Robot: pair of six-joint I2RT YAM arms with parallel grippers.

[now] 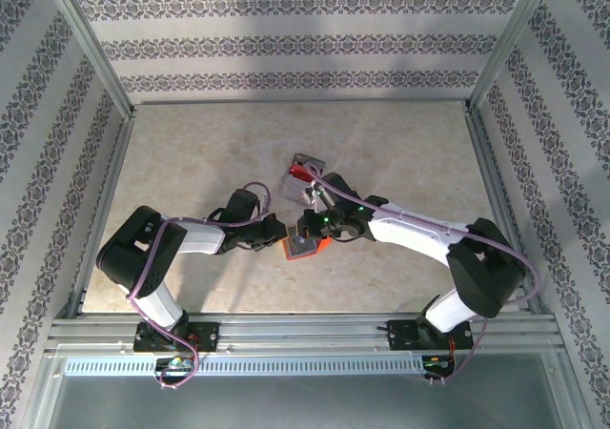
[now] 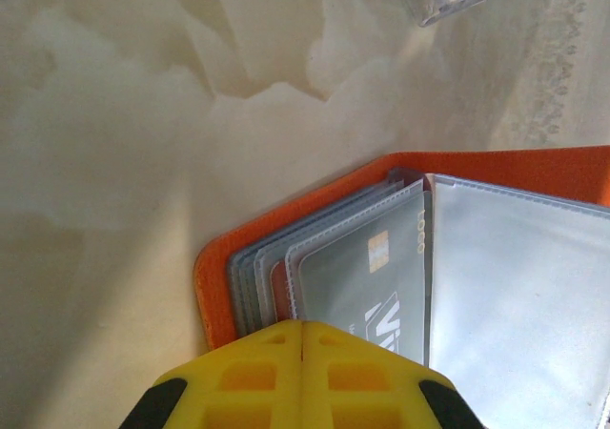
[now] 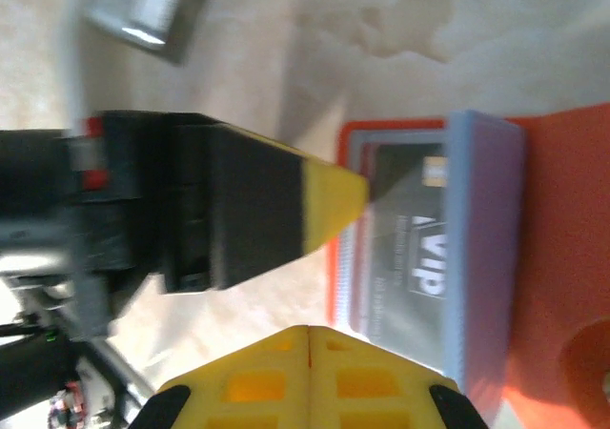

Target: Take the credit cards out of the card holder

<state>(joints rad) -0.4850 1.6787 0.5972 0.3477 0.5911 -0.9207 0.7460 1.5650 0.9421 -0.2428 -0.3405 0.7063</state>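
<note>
The left jaws and right jaws were both closed, yellow tips pressed flush. Under them the open card holder lay mid-way along the mottled bench, toward its near edge: grainy orange, round-cornered, with stitched clear sleeves over a grey card.

1 card holder, 1 clear box.

Lab test booth: aluminium frame, wallpapered panels, marble-look tabletop
</note>
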